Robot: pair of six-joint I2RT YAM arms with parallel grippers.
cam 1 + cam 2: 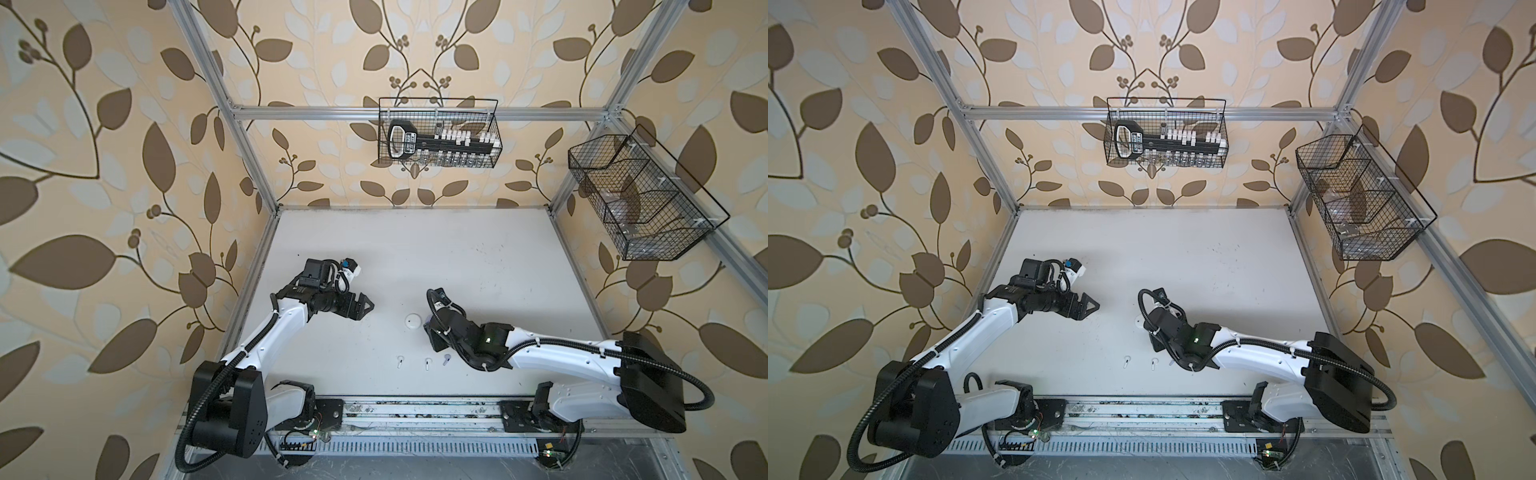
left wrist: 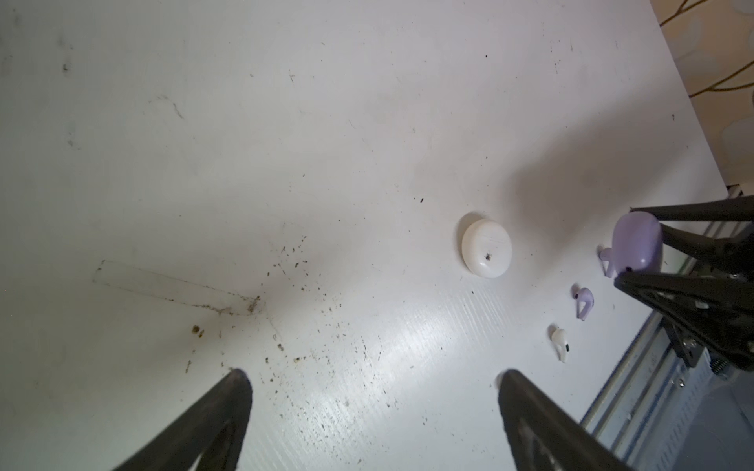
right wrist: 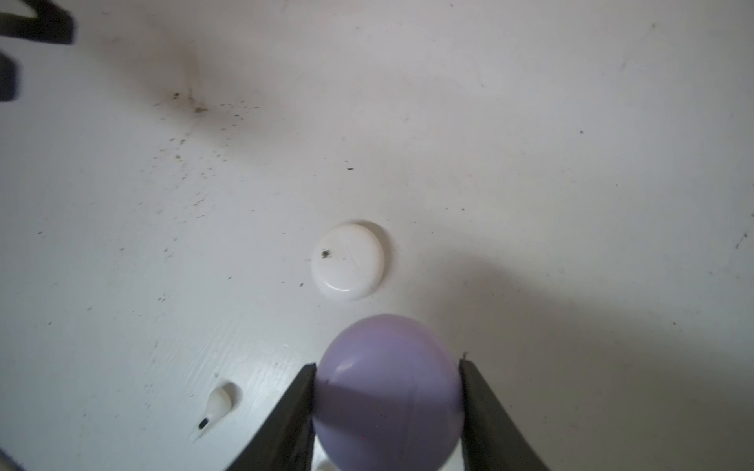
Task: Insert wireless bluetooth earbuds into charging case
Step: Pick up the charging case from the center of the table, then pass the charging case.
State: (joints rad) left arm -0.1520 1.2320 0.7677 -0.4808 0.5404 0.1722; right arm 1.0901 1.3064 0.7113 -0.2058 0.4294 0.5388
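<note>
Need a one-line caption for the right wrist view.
Right hand grips the round lavender case; a white case and one white earbud lie on the table nearby.

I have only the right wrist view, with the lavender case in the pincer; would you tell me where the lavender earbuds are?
Observer: In the left wrist view, two lavender earbuds lie on the table right beside the lavender case that the right pincer holds.
Operator: Thank you. How many white earbuds are there? I see one clearly.
Observer: Two white earbuds lie side by side in both top views.
Operator: Is the left pincer free?
Observer: Yes, the left pincer is open and empty.
</note>
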